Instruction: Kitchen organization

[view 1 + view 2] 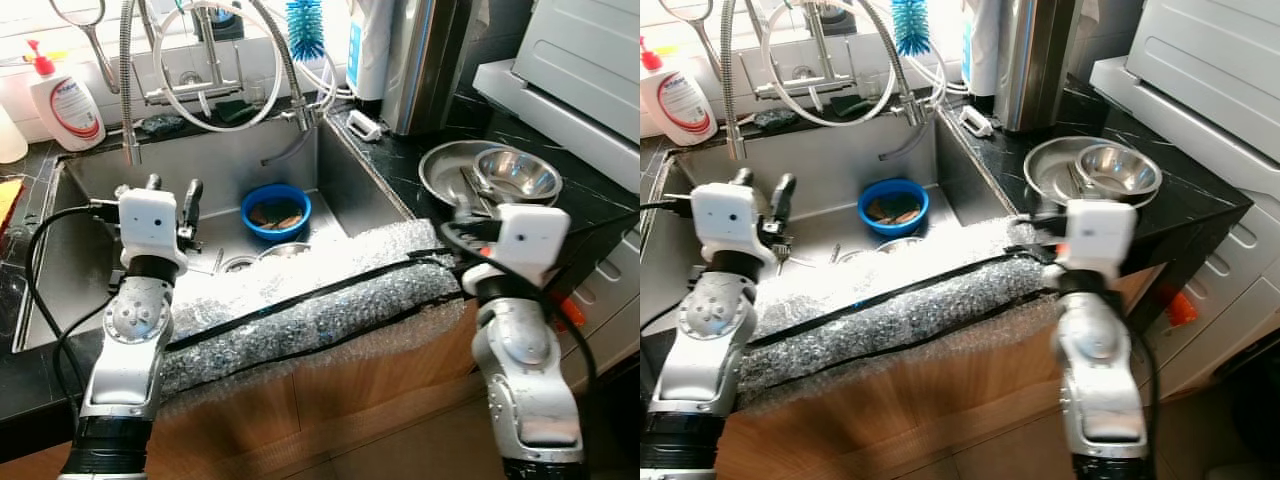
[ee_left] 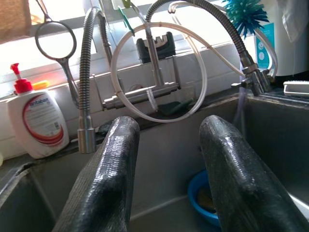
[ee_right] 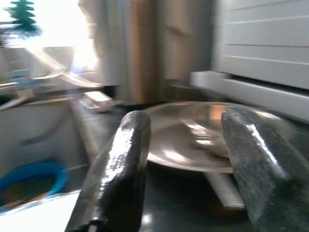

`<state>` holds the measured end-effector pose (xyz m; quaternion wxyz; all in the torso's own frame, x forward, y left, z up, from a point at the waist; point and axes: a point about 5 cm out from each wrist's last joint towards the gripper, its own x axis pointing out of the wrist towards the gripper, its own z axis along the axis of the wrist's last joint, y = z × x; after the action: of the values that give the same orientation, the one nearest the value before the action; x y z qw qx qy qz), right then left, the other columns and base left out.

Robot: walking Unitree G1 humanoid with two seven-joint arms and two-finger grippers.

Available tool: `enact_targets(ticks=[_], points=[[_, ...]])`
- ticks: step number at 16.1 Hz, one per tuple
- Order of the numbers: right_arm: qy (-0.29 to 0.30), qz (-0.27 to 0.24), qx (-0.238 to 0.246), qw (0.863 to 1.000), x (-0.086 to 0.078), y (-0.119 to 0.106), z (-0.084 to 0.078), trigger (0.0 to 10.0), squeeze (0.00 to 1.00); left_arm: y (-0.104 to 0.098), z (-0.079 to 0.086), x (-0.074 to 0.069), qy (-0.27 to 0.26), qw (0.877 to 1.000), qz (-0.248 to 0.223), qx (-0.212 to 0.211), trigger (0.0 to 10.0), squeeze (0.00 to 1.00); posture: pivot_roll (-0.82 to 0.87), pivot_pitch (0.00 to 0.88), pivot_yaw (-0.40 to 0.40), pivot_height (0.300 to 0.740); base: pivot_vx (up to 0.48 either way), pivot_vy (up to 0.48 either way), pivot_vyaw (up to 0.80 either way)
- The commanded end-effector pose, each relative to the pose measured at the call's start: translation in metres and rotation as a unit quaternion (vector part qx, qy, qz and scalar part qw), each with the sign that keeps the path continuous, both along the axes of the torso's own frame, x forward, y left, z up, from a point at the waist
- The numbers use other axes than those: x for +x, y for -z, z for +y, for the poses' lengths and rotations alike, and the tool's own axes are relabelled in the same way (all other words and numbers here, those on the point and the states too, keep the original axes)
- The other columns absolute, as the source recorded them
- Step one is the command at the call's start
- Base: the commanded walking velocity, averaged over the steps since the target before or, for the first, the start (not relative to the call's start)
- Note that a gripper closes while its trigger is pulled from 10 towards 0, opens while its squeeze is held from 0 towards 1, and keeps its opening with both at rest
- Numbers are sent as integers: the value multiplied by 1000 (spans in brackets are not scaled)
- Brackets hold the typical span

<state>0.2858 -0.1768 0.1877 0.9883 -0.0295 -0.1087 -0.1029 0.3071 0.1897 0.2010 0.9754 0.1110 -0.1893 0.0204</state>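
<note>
Left gripper [image 1: 172, 186] hovers over the sink [image 1: 90, 250], fingers spread, holding nothing; blue bowl [image 1: 275, 211] sits at its three o'clock; right gripper [image 3: 186, 159], open and empty, faces the steel bowl [image 1: 517, 173] at twelve; best approach squarely, low, closing gently on the rim.

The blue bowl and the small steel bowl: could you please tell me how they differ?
The blue bowl sits down in the sink and holds brownish scraps; the small steel bowl rests on the counter inside a larger steel pan and looks empty. The blue bowl is matte coloured, the steel bowl shiny. Both stand upright, untouched by either gripper.
</note>
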Motion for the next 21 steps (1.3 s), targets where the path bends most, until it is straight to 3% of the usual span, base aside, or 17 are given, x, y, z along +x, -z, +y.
enact_targets(ticks=[1, 2, 18, 21], points=[[25, -2, 8, 1000, -1, -2, -7, 10000, 1000, -5, -3, 0, 1, 1000, -6, 2, 10000, 0, -131, 54, 33, 740, 0, 0, 0], [32, 7, 10, 999, 0, 0, -11, 10000, 0, -4, -4, 0, 1, 1000, -3, 1, 10000, 0, -131, 57, 29, 740, 0, 0, 0], [21, 93, 78, 992, 12, 27, -8, 10000, 0, -1, -9, 0, 5, 1000, 0, 4, 10000, 0, -122, 60, 18, 740, 0, 0, 0], [14, 96, 70, 993, 15, 28, -7, 10000, 0, -1, -10, 1, 4, 1000, 0, 3, 10000, 0, -122, 61, 19, 740, 0, 0, 0]])
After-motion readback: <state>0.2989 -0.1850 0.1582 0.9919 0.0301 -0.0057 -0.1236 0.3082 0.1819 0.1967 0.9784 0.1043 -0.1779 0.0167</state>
